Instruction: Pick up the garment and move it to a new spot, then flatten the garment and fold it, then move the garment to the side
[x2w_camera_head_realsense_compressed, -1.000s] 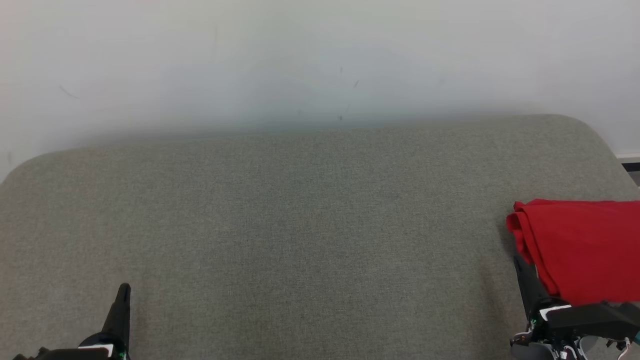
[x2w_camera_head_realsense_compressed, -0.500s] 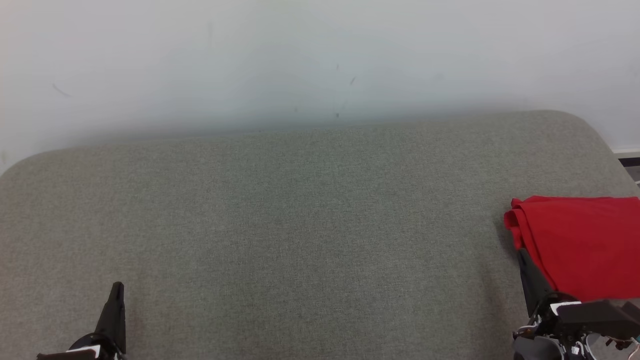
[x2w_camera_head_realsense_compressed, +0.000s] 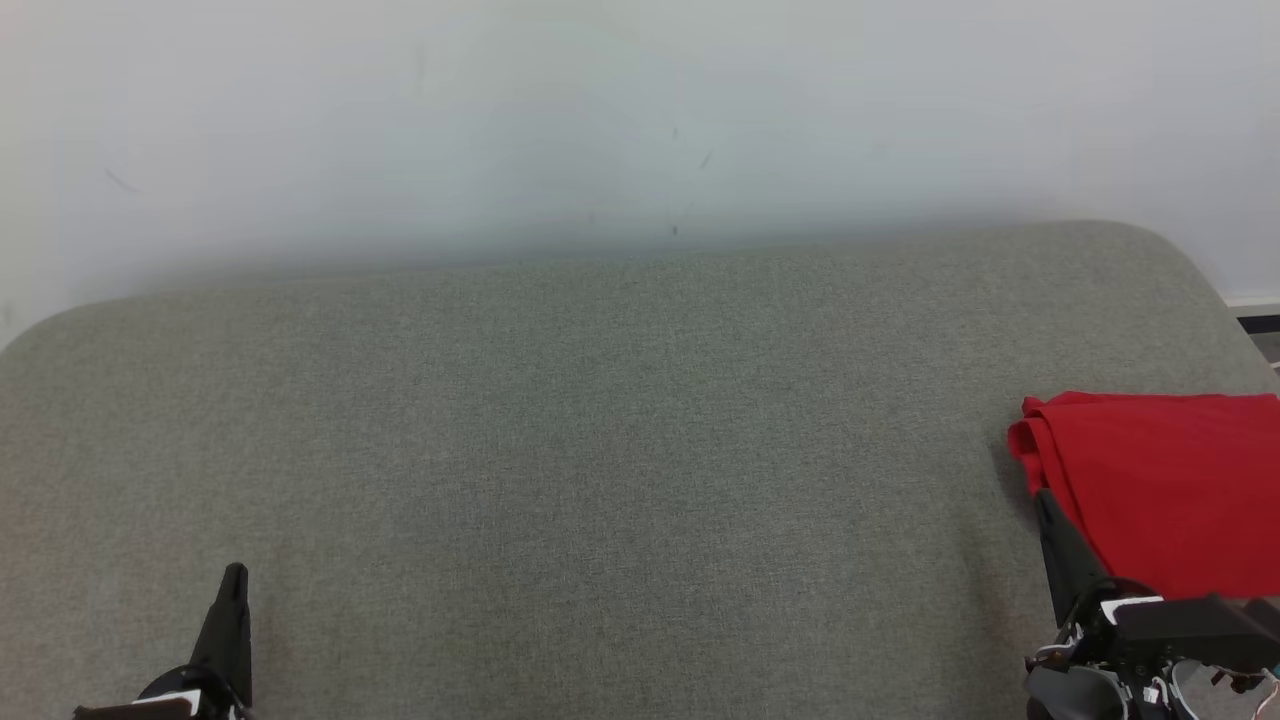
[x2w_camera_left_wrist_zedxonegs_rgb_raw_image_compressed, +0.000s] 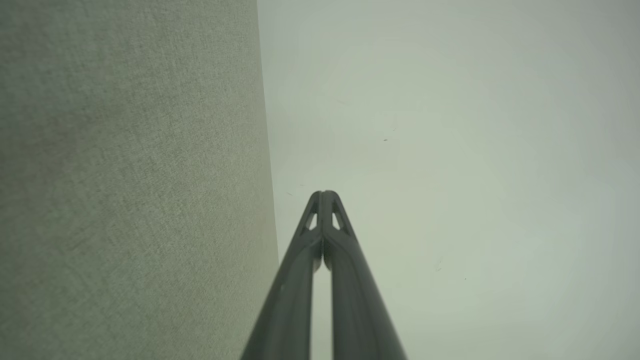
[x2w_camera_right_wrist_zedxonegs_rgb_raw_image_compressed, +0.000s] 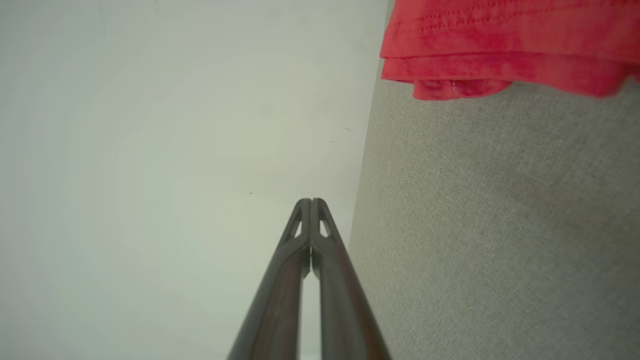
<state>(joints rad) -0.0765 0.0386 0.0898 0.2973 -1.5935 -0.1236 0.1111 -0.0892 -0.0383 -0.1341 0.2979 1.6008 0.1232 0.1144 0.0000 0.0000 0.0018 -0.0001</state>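
Folded garment (x2w_camera_head_realsense_compressed: 1160, 490) lies at head view's right edge. Closed and empty: left gripper (x2w_camera_left_wrist_zedxonegs_rgb_raw_image_compressed: 324, 193), right gripper (x2w_camera_right_wrist_zedxonegs_rgb_raw_image_compressed: 311, 200). Judged: final step done; next, park arms.

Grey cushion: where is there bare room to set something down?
The grey cushion is bare from the left gripper to the right gripper and back to the wall. Crowded only at its right edge, where the red garment lies.
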